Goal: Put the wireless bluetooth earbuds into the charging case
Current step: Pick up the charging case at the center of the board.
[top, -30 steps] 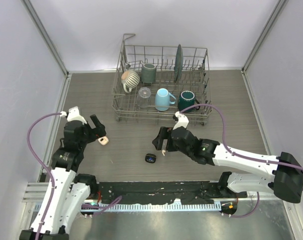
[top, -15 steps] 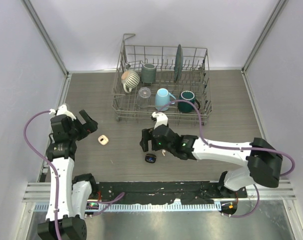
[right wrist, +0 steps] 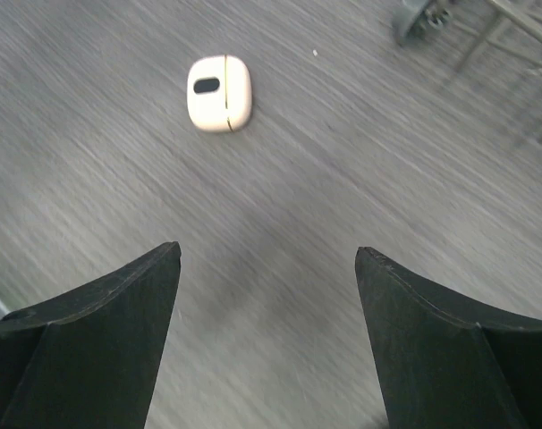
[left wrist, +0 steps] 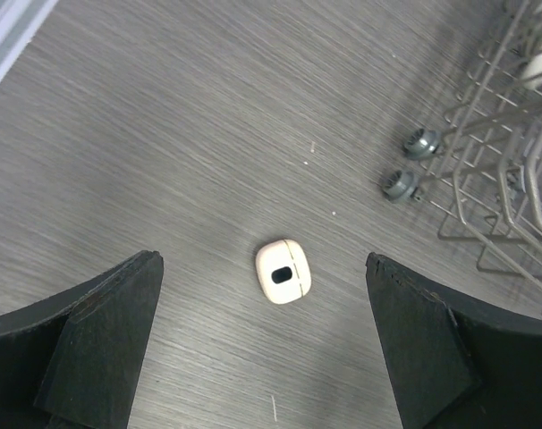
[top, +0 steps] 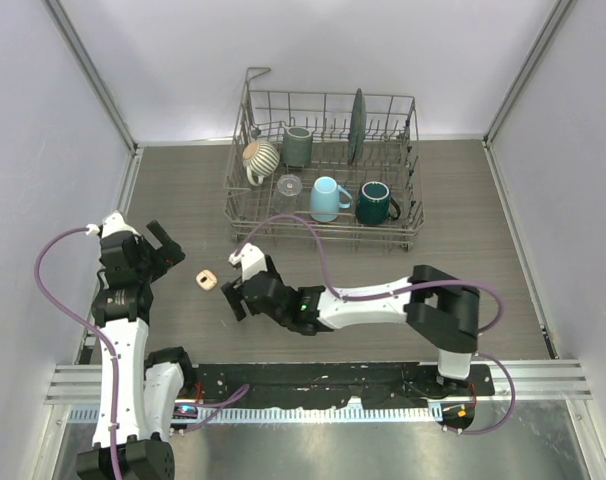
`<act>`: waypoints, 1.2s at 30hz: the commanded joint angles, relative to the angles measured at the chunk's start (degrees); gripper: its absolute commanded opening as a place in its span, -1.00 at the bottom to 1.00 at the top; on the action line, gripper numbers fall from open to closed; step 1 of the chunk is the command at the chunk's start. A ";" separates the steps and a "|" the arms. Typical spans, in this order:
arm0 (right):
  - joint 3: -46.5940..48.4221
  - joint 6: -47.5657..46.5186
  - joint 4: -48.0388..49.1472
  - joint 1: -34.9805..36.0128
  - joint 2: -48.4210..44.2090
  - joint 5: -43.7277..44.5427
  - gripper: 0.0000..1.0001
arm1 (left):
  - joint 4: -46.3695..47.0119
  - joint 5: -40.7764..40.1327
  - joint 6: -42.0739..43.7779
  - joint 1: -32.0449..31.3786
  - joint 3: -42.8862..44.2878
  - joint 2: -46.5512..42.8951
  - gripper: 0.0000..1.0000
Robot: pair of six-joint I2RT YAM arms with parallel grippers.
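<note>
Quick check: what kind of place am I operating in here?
Probably a lab test cell, not a kitchen: plain pale walls box in a wood-grain table, and a dish rack holding mugs stands on it.

A grey wood-grain bench point(top: 483, 200) spans the enclosure; plain pale lilac-white wall panels point(top: 303, 60) close it at the back and on both sides; slanted aluminium corner posts point(top: 93, 75) join them; the light is soft and even, with faint shadows.
</note>
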 commanded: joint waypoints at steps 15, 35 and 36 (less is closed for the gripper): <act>20.40 -8.70 15.97 0.16 23.24 -2.00 0.63 | -1.31 -10.32 -2.52 -1.46 2.69 -1.60 1.00; 28.14 -5.18 12.54 -2.12 32.30 -5.43 0.46 | -0.78 -9.09 -2.26 -1.90 2.43 -1.69 1.00; 28.23 -5.09 12.37 -2.12 32.48 -5.69 0.43 | -0.78 -9.00 -2.26 -1.99 2.42 -1.69 1.00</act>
